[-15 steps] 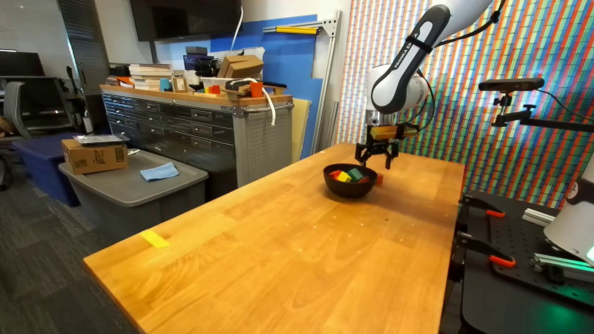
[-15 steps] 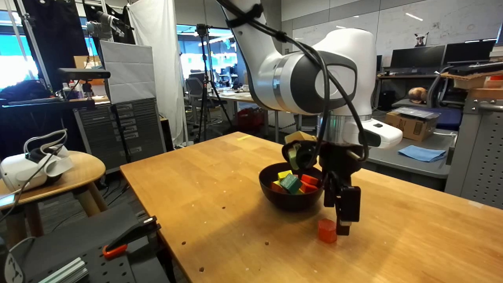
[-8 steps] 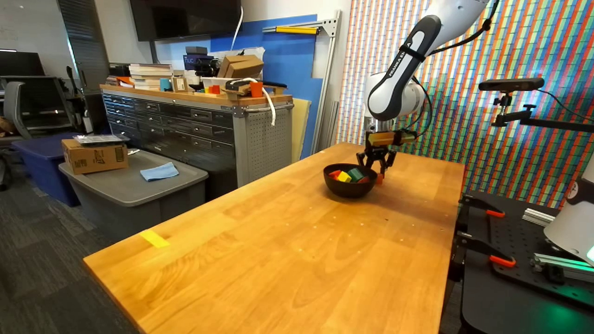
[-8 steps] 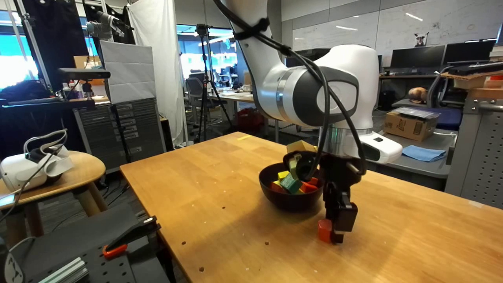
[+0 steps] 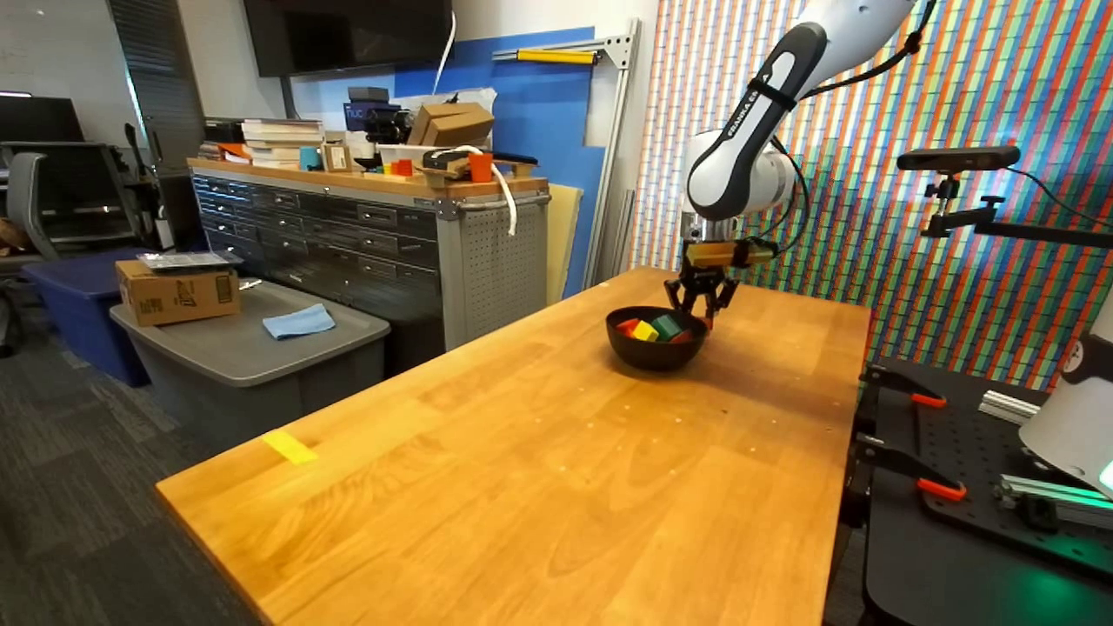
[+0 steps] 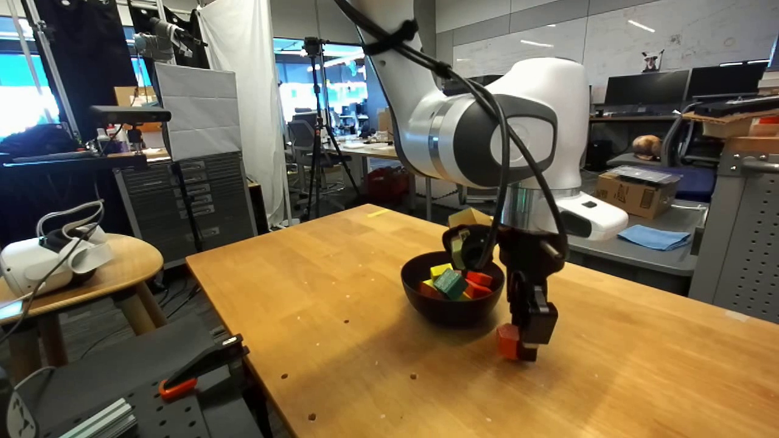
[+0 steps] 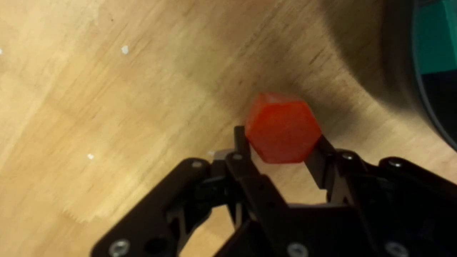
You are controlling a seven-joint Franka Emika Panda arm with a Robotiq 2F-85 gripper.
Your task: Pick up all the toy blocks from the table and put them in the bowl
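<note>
My tool point(image 7: 281, 141) had a red block point(image 7: 284, 128) pinched btwn its two dark, squared-off fingers point(image 7: 321, 160), one on each side. In the wrist view the block's near face was a flat hexagon w/ clean corners, & a paler side showed along its upper left. Beneath was the surface point(image 5: 609, 504), smooth tan wood w/ streaky grain, tiny pale flecks & a few dark round holes; couldn't tell if the block's underside touched it. The bowl point(image 6: 447, 316) stood upright just beside my tool, round, black & thin-rimmed. In it lay a green block point(image 6: 450, 284), flat-faced & tilted, w/ yellow blocks point(image 6: 440, 269) & red blocks point(image 6: 477, 290) jumbled around it, all angular; exact no. was unclear b/c some were partly hidden. In both exterior views a flat yellow strip point(image 5: 289, 447) lay well apart from the bowl, near the surface's edge. Off the surface, a limp blue cloth point(image 5: 298, 322) rested on a grey plastic lid point(image 5: 235, 352).
</note>
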